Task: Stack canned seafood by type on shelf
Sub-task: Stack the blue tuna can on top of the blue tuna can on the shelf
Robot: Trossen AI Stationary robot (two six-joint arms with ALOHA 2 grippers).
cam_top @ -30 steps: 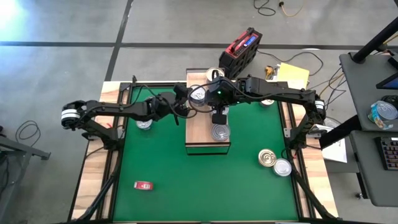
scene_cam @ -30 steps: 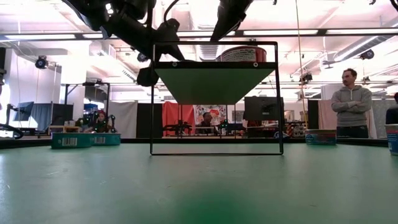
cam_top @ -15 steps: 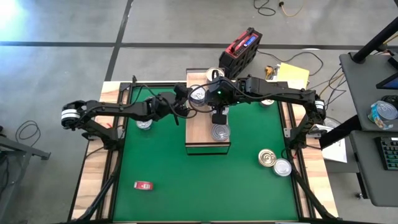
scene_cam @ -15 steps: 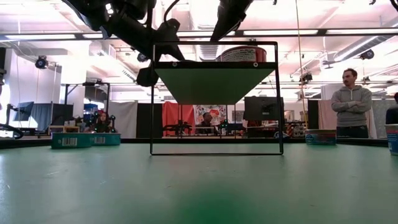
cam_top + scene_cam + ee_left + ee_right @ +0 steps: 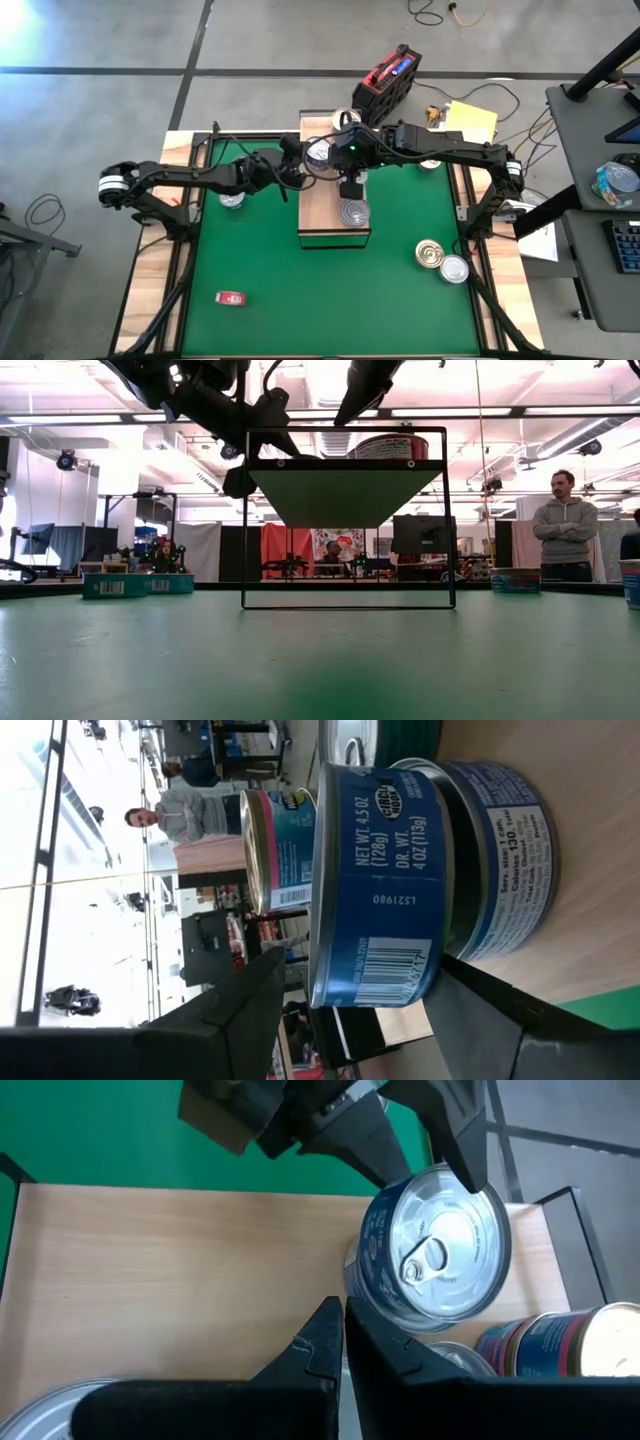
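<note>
The shelf (image 5: 320, 215) is a light-wood board at the mat's middle. My left gripper (image 5: 303, 160) reaches over its far left part from the left and grips a blue-labelled can with a silver lid (image 5: 435, 1255). This can is over a second blue can (image 5: 505, 840). A pink-labelled can (image 5: 275, 850) stands behind them on the shelf. My right gripper (image 5: 343, 1330) hangs shut above the shelf's middle and touches nothing. Another silver-lidded can (image 5: 355, 212) rests on the shelf's near part. My left gripper pinches the upper blue can across its height, one finger (image 5: 470, 1150) over the lid's rim (image 5: 478, 1192), the other (image 5: 480, 1020) at its bottom edge. The fingers come level from the table's left. The can stays upright over the lower can; whether it rests on it I cannot tell.
Loose cans stand on the green mat: two at the left (image 5: 232, 198), two at the near right (image 5: 430, 253) (image 5: 455, 269), one at the far right (image 5: 430, 160). A small red flat object (image 5: 231, 297) lies near left. A red-and-black box (image 5: 392, 80) sits beyond the table.
</note>
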